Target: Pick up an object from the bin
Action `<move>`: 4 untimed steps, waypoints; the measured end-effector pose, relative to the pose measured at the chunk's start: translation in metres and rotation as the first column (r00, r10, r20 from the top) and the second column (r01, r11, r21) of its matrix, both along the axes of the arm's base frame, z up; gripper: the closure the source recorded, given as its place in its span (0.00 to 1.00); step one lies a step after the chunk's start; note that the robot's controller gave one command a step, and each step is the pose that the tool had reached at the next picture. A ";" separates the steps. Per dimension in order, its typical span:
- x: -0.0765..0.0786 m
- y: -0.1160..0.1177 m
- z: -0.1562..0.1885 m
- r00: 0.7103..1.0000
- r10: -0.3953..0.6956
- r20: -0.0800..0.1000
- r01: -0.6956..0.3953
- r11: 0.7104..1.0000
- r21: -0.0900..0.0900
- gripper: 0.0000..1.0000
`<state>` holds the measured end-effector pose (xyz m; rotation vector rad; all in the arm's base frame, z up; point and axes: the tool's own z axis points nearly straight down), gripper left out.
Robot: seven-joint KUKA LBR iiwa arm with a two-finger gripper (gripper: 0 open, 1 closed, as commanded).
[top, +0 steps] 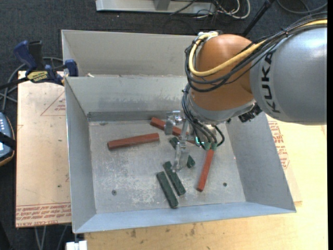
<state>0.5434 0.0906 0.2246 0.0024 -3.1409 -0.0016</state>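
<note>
Gripper [180, 159] is logged at the upper end of a dark green bar [175, 179], 1 of 2 just below it. Open or closed cannot be told. Bar is judged light, stiff, smooth; best taken across its narrow width.

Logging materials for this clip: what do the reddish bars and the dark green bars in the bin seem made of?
Reddish bars: straight and square-edged, with a flat matte brick colour and no glint. They are likely painted wood or plastic; I cannot tell which. Dark green bars: the same slim shape with a dull matte surface, probably the same stuff.
</note>
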 end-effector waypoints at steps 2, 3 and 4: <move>0.097 0.051 -0.155 1.000 0.005 0.005 -0.005 1.000 0.003 0.00; 0.097 0.048 -0.154 1.000 0.000 0.005 0.000 1.000 0.001 1.00; 0.071 0.052 -0.021 1.000 0.028 0.011 -0.028 1.000 0.002 1.00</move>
